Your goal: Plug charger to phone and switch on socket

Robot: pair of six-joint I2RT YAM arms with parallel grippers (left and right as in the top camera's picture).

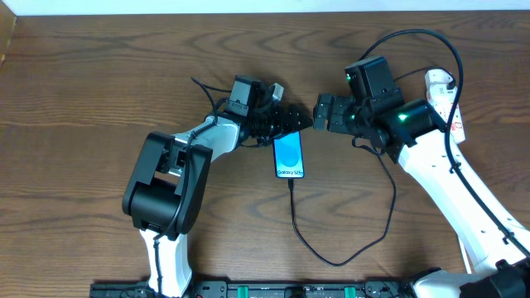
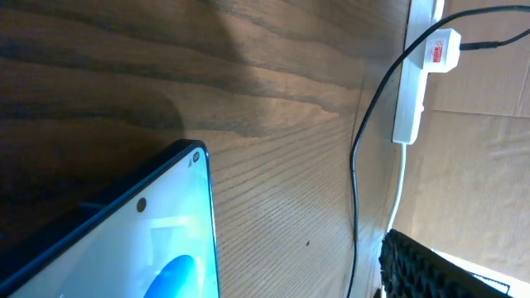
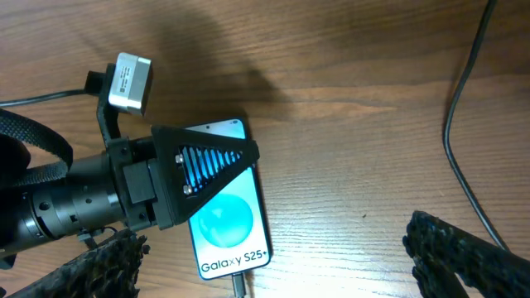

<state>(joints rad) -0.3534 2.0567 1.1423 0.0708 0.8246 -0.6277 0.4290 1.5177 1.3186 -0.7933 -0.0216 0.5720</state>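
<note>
The phone [image 1: 289, 157] lies flat mid-table, its screen blue with "Galaxy S25+" text; it also shows in the right wrist view [image 3: 228, 223] and the left wrist view [image 2: 157, 257]. The charger's black tip [image 1: 290, 184] sits in the phone's bottom edge, and its cable [image 1: 331, 260] loops toward the right. Its white plug [image 2: 443, 50] sits in the white socket strip [image 2: 410, 95], which my right arm partly hides in the overhead view [image 1: 451, 112]. My left gripper [image 1: 286, 124] is open, one finger over the phone's top end [image 3: 203, 170]. My right gripper [image 1: 321, 112] is open and empty beside the phone [image 3: 273, 248].
The table is dark wood. Thick black robot-arm cables arc over my right arm [image 1: 414, 37]. The socket's white cord [image 2: 399, 190] runs along the table's right edge, with a brown cardboard surface [image 2: 480, 149] beyond it.
</note>
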